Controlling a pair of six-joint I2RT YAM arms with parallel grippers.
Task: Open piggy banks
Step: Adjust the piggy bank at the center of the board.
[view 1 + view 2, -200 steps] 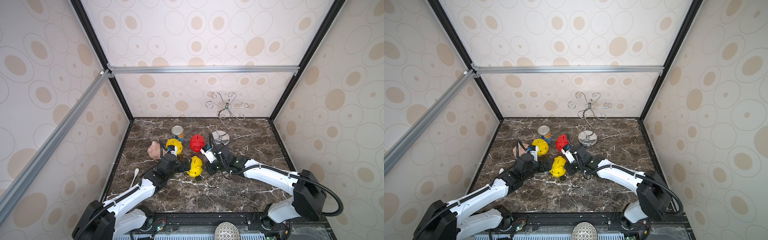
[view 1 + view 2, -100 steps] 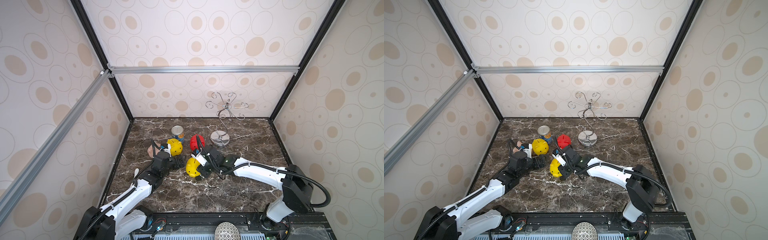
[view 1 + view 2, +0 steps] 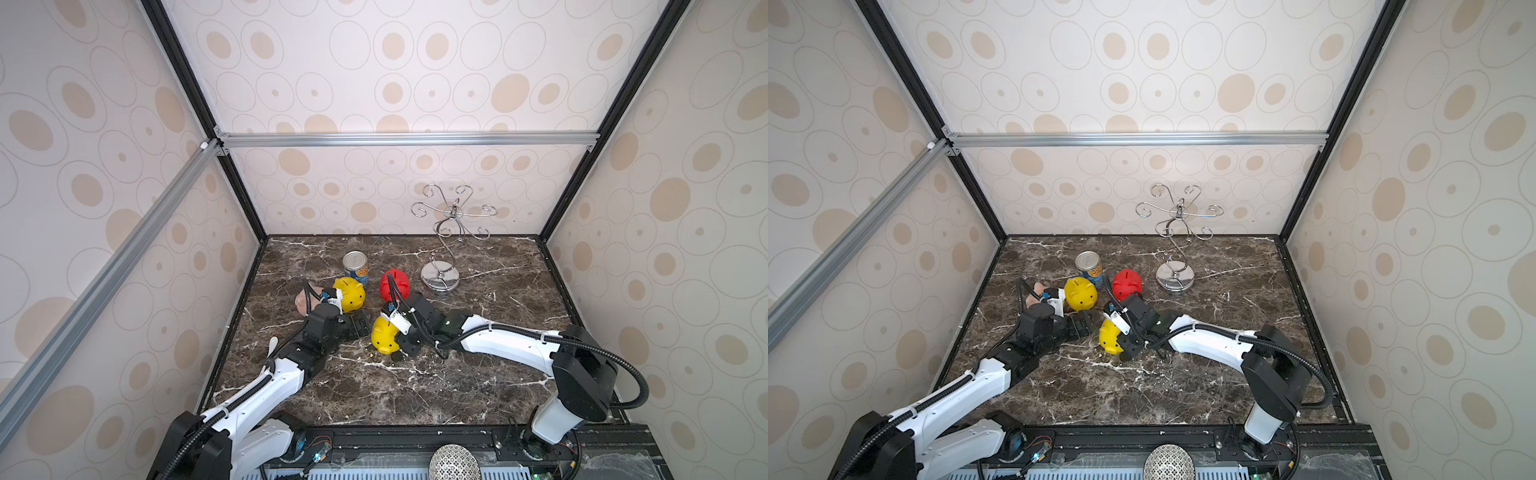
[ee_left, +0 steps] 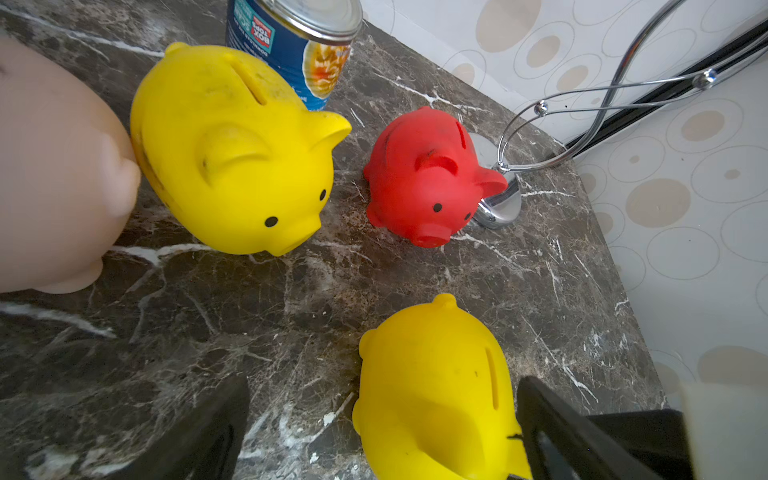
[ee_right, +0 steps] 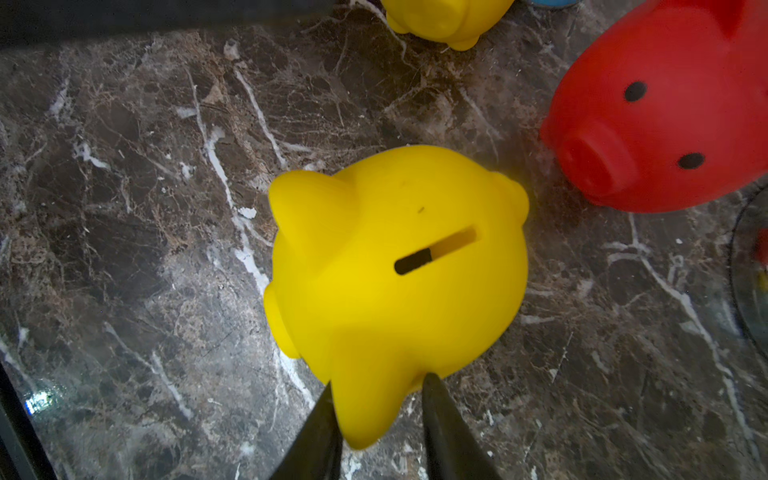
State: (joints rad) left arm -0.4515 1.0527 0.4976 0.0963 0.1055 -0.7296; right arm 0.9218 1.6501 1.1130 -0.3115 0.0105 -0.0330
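Four piggy banks stand on the marble table (image 3: 457, 374). The near yellow one (image 3: 384, 338) (image 5: 395, 270) has its slot up, and my right gripper (image 5: 379, 381) (image 3: 403, 343) is shut on its ear. My left gripper (image 4: 380, 382) (image 3: 359, 326) is open wide on the opposite side; this pig (image 4: 436, 386) sits in front of its fingers, with a small gap. Behind are a second yellow pig (image 3: 351, 294) (image 4: 232, 158), a red pig (image 3: 395, 284) (image 4: 424, 178) and a pale pink pig (image 3: 302, 300) (image 4: 50, 166). No plug shows.
A blue-labelled tin can (image 3: 356, 266) stands just behind the far yellow pig. A chrome wire stand (image 3: 440, 274) with a round base is at the back, right of the red pig. A thin white object (image 3: 272, 345) lies by the left wall.
My right gripper has slid left from beside the red pig and taken the near yellow pig's ear. That pig shifted slightly left. The left gripper stayed open and drew back a little.
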